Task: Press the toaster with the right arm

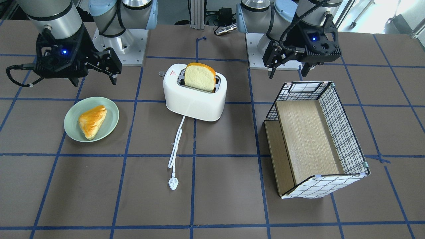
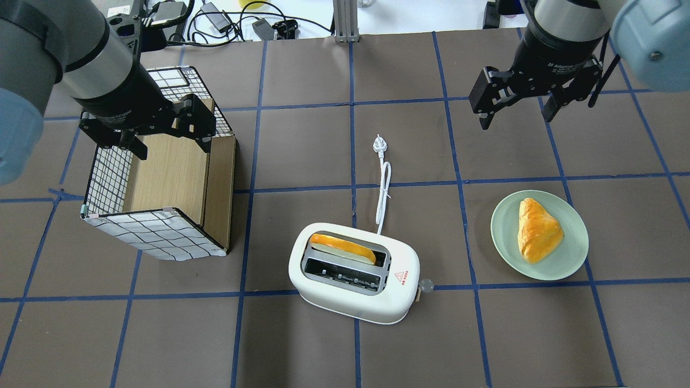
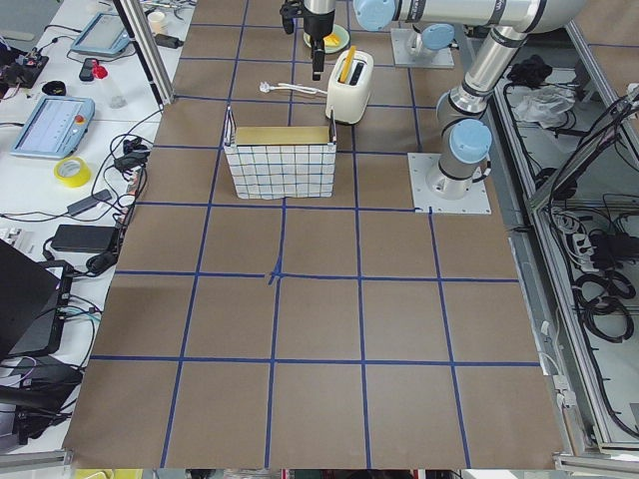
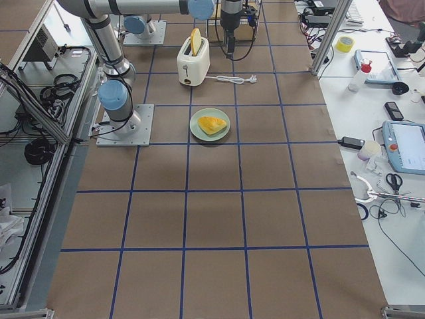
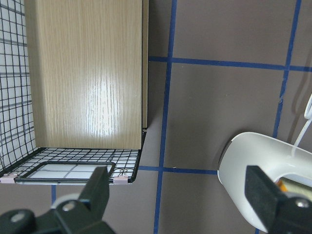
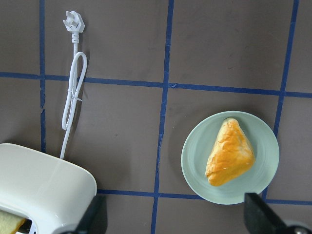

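The white toaster [image 2: 353,299] stands mid-table with a bread slice [image 2: 342,248] upright in its far slot. Its grey lever knob [image 2: 426,284] is on the end facing the plate, and its white cord [image 2: 383,188] trails away unplugged. My right gripper [image 2: 515,121] is open and empty, hovering above the table between the toaster and the plate; its wrist view shows the toaster's corner [image 6: 44,185] at lower left. My left gripper [image 2: 172,150] is open and empty above the basket [image 2: 156,237].
A pale green plate [image 2: 501,237] with a golden pastry [image 2: 539,231] lies right of the toaster. The wire basket with a wooden floor stands left of the toaster. Blue tape lines grid the brown table.
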Motion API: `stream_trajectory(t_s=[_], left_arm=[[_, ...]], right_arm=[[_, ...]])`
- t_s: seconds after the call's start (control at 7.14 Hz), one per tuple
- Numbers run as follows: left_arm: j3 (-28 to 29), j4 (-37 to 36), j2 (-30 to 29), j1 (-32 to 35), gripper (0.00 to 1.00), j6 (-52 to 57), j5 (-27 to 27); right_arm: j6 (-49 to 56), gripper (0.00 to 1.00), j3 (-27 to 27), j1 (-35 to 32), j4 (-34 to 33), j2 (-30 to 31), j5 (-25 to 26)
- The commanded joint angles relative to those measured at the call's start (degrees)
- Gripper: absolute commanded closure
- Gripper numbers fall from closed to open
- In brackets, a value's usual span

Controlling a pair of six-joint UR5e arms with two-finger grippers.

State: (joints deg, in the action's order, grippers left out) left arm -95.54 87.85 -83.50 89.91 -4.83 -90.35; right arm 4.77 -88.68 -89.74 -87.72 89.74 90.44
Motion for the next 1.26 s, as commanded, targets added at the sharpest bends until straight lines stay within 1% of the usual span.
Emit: stream_trajectory(t_s=[0.0, 0.14, 0.28, 0.42, 0.56, 0.7, 0.98, 1.12], left_arm=[[0.00, 0.04, 0.00, 0.00, 0.00, 0.00, 0.00], [0.00, 0.04, 0.00, 0.00, 0.00, 0.00, 0.00], [0.00, 0.04, 0.00, 0.00, 0.00, 0.00, 0.00], [0.00, 0.04, 0.00, 0.00, 0.00, 0.00, 0.00], [0.00, 0.04, 0.00, 0.00, 0.00, 0.00, 0.00], [0.00, 0.04, 0.00, 0.00, 0.00, 0.00, 0.00], [0.00, 0.04, 0.00, 0.00, 0.00, 0.00, 0.00], [0.00, 0.04, 0.00, 0.00, 0.00, 0.00, 0.00]], right_arm=[[-0.02, 0.00, 0.00, -0.09, 0.09, 0.00, 0.00], [-0.54, 0.02, -0.09, -0.09, 0.52, 0.00, -0.61], [-0.98, 0.29, -0.26, -0.26, 6.01, 0.35, -1.05], [-1.60, 0.67, -0.09, -0.18, 11.37, 0.44, -2.45], [-7.00, 1.00, -0.52, -0.26, 12.99, 0.70, -4.98], [-11.49, 1.00, -0.87, -0.26, 13.01, 0.96, -9.53], [-14.78, 1.00, -3.93, -0.70, 12.92, 3.94, -10.11], [-14.70, 1.00, -7.00, -0.70, 11.70, 6.39, -10.11]])
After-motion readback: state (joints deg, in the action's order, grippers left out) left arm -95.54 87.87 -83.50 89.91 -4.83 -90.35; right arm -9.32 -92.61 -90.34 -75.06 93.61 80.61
